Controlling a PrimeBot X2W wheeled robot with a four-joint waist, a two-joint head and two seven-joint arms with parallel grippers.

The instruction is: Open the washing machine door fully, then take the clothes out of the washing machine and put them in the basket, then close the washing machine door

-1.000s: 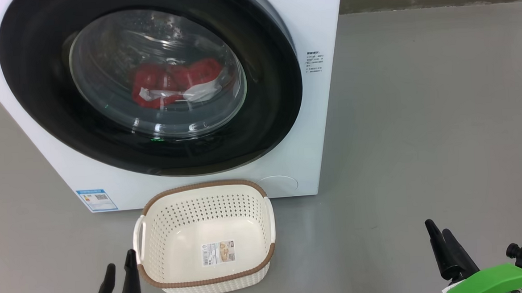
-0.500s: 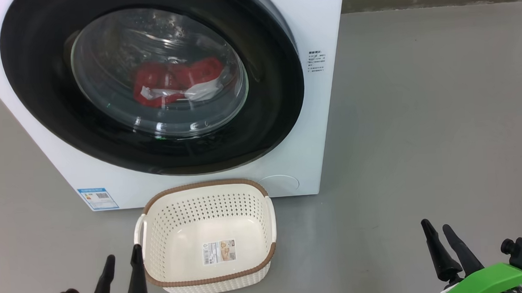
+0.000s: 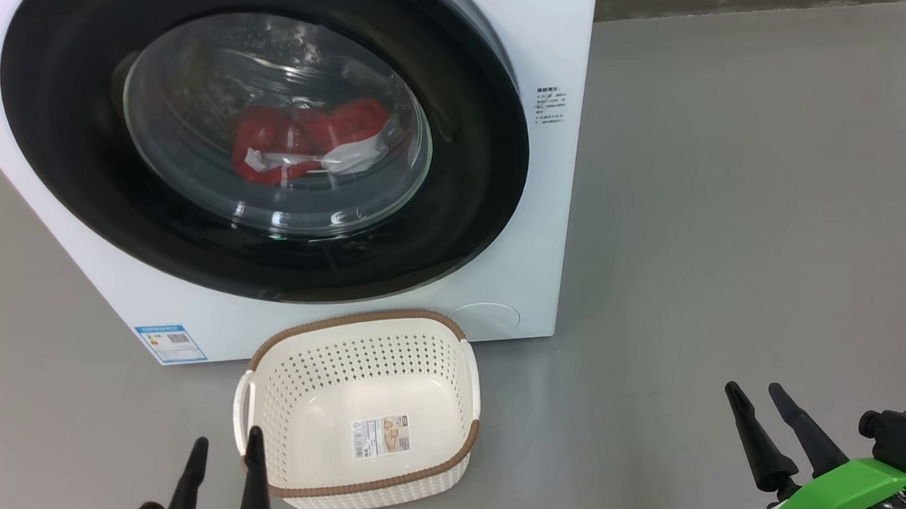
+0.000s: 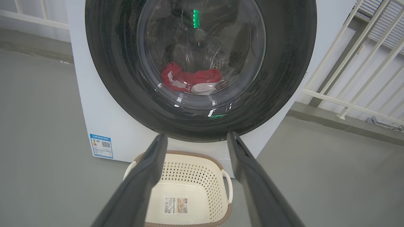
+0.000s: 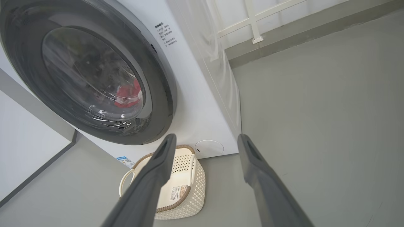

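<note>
- Black and shiny, the washing machine door [image 3: 75, 150] is round and shut flat on the white washing machine [image 3: 568, 225]. It sits in the upper left of the head view.
- Red clothes [image 3: 304, 142] lie behind the door's glass, low in the drum.
- Just below the door, the cream basket [image 3: 356, 322] stands on the grey floor [image 3: 729, 193]. No clothes are in it yet.
- At the lower left, the left claw [image 3: 227, 438] is just beside the basket. Its fingers are apart and hold nothing.
- At the lower right, the right claw [image 3: 753, 388] is well apart from the basket. Its fingers are apart too, holding nothing.
- From both claws the door is up and ahead. The left claw is right under it, so it looks nearer. The right claw is closer to the door's right edge. I cannot tell which edge swings out.
</note>
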